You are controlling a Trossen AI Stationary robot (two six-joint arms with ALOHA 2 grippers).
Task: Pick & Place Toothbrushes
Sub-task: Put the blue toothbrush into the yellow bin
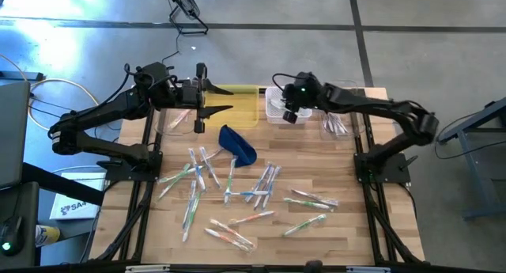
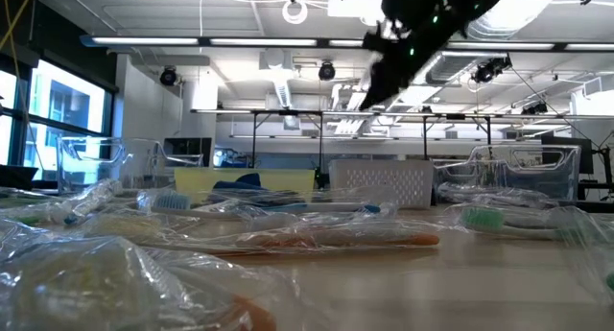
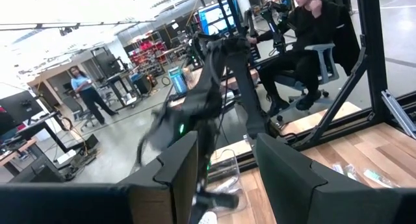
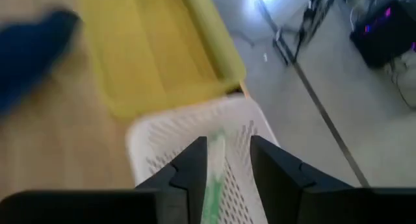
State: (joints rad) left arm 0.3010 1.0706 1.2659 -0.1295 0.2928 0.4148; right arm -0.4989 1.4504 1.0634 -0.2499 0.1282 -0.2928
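Note:
Several toothbrushes (image 1: 237, 190), white or clear with coloured accents, lie scattered on the wooden table's middle and near part. My right gripper (image 1: 289, 113) hangs open above the white perforated basket (image 1: 277, 105) at the far edge. In the right wrist view a green toothbrush (image 4: 213, 175) shows blurred in the basket (image 4: 188, 136), below the gap between the open fingers of my right gripper (image 4: 227, 156). My left gripper (image 1: 215, 99) points level over the yellow tray (image 1: 241, 103), and my left gripper (image 3: 227, 169) is open with nothing between its fingers.
A dark blue pouch (image 1: 239, 144) lies just on the near side of the yellow tray. Clear bins stand at the far left (image 1: 178, 119) and far right (image 1: 336, 123). Beyond the table a person sits on a chair (image 3: 312, 29) and another stands (image 3: 84, 94).

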